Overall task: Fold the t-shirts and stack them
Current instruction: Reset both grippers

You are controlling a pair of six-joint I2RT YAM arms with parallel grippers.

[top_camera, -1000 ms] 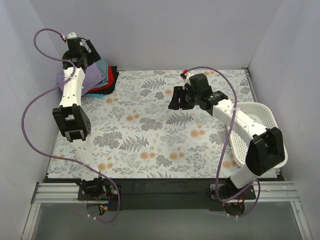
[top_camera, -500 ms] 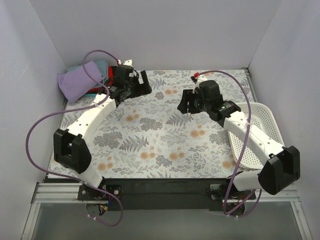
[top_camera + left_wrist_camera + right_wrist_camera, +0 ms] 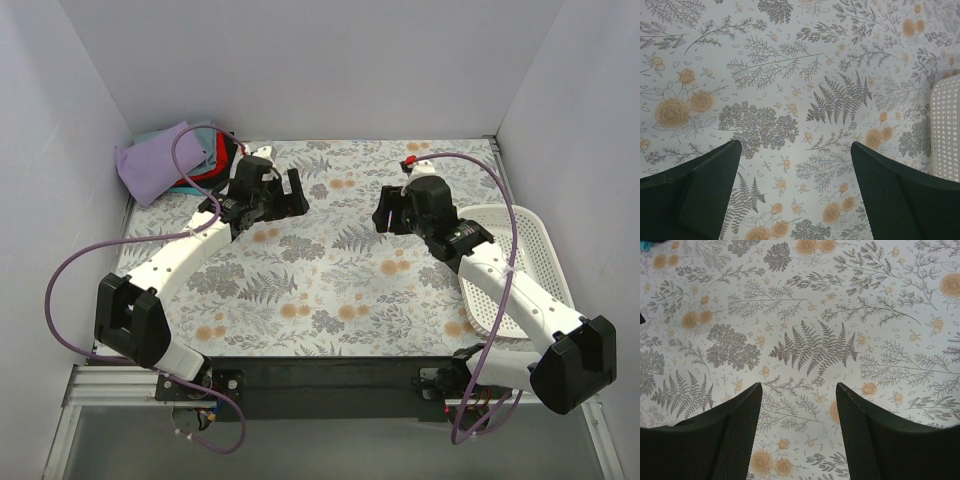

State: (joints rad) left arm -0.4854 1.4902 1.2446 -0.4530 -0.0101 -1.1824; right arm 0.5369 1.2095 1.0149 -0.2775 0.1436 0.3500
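Observation:
A folded lavender-purple t-shirt lies on top of a stack in the far left corner of the table, over teal, red and black folded shirts. My left gripper is open and empty, out over the floral cloth to the right of the stack. In the left wrist view only floral cloth shows between its fingers. My right gripper is open and empty over the middle of the table. The right wrist view shows only cloth between its fingers.
A white plastic mesh basket stands at the right edge of the table, beside my right arm; its corner shows in the left wrist view. A floral tablecloth covers the table. Grey walls close in the left, back and right.
My left gripper has come away from the stack and swung right over the table; the lavender shirt now lies uncovered on the stack. My right gripper has drifted slightly right.

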